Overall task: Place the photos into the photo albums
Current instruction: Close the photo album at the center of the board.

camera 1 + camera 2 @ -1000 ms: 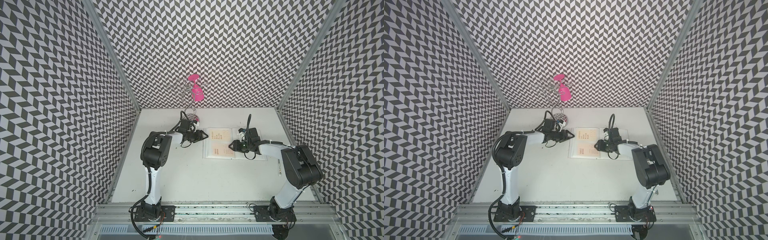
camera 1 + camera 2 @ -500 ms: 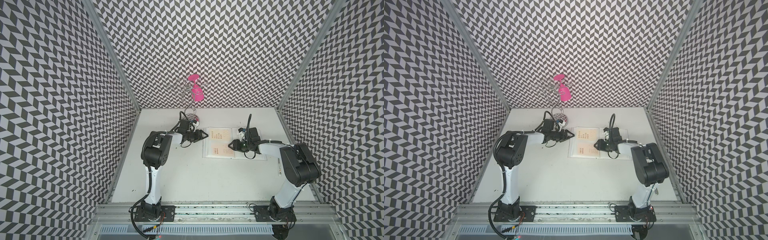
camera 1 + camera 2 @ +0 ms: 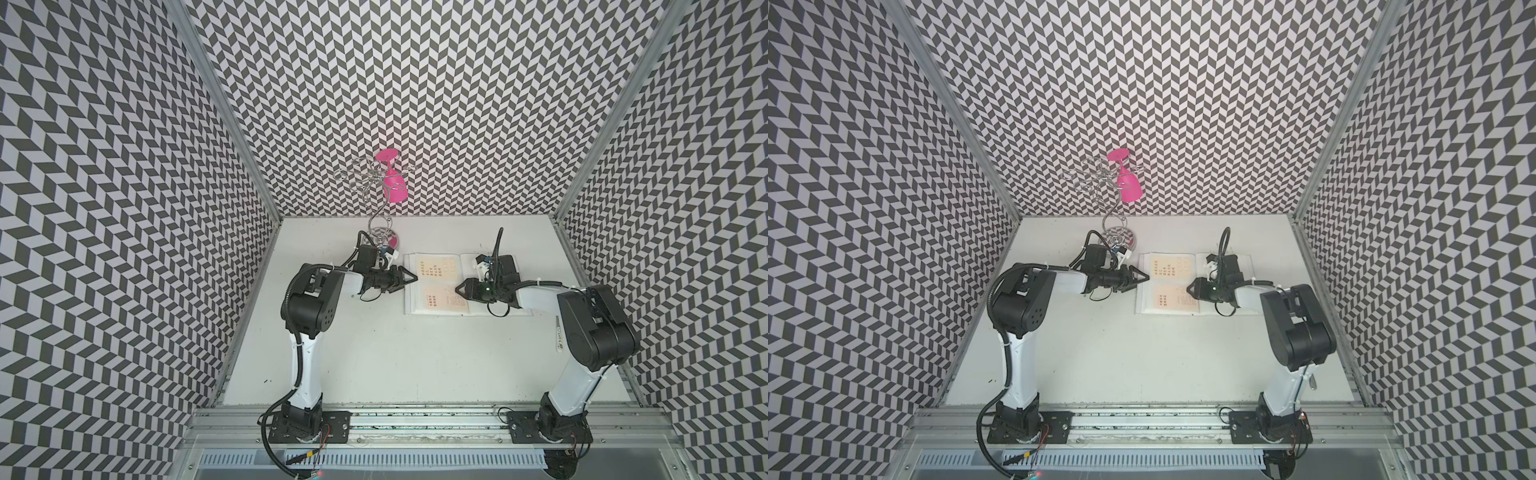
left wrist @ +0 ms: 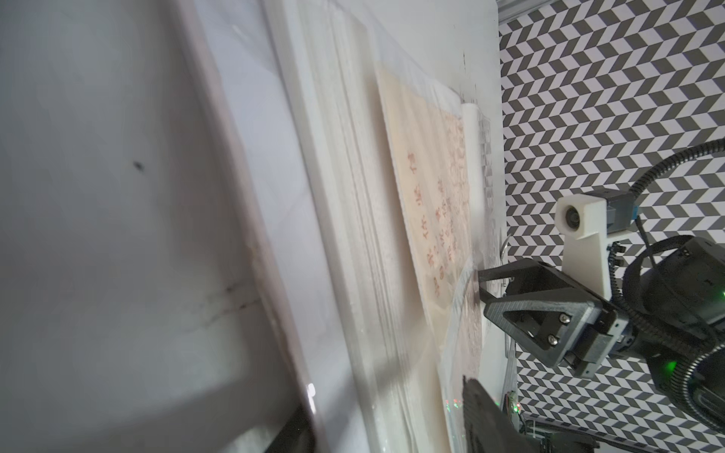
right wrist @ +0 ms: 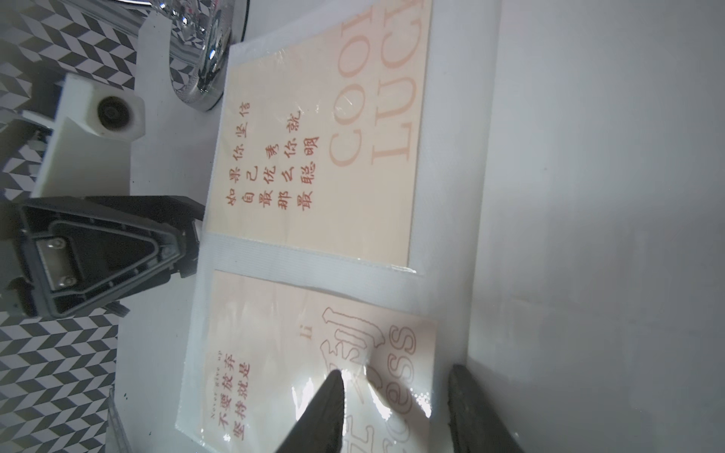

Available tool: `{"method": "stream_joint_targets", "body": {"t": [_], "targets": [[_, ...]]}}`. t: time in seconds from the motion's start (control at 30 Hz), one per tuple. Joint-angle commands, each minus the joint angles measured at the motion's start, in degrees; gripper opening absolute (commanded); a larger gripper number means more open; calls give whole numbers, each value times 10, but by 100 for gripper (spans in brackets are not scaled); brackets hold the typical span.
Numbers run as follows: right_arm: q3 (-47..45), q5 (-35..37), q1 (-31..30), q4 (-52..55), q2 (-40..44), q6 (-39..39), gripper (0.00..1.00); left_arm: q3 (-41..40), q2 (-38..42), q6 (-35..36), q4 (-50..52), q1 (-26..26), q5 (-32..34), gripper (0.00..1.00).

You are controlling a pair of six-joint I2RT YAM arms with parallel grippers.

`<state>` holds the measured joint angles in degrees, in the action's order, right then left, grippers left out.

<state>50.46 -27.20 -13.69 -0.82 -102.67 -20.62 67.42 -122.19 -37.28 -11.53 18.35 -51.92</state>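
Photo album (image 3: 409, 301) lies open on the counter (image 3: 415, 365); in both top views your left claw has shifted slightly since a second ago but the open pages look the same, so this spread looks nearly done. Your left claw (image 3: 414, 276) is at its outer edge, right claw (image 3: 458, 287) over the page. Left wrist view: left jaws apart, empty, astride stacked leaves; right tips nudge thin clear film (image 4: 459, 288). Right wrist view: right jaws half open, gripping nothing; matte peach cards (image 5: 314, 168) lie under glossy pockets.
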Motion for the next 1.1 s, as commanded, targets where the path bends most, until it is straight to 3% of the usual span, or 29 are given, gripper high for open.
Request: {"method": "stream_joint_targets", "body": {"t": [0.0, 0.23, 0.4, 0.83, 1.07], "targets": [[-22, 6, -5, 26, -35, 1, 44, -11, 27, -21, 1, 18, -32, 56], [-26, -3, -8, 28, -22, 1, 44, 15, 34, 8, 65, 34, 1, 54], [-27, -4, -14, 31, -12, 2, 45, 22, 27, 7, 72, 35, 5, 46], [21, 35, -19, 96, 89, 2, 50, 15, 83, 13, 122, 6, 31, 0], [69, 48, -19, 176, 123, 17, 52, 13, 137, 66, 241, 4, 62, 0]]}}
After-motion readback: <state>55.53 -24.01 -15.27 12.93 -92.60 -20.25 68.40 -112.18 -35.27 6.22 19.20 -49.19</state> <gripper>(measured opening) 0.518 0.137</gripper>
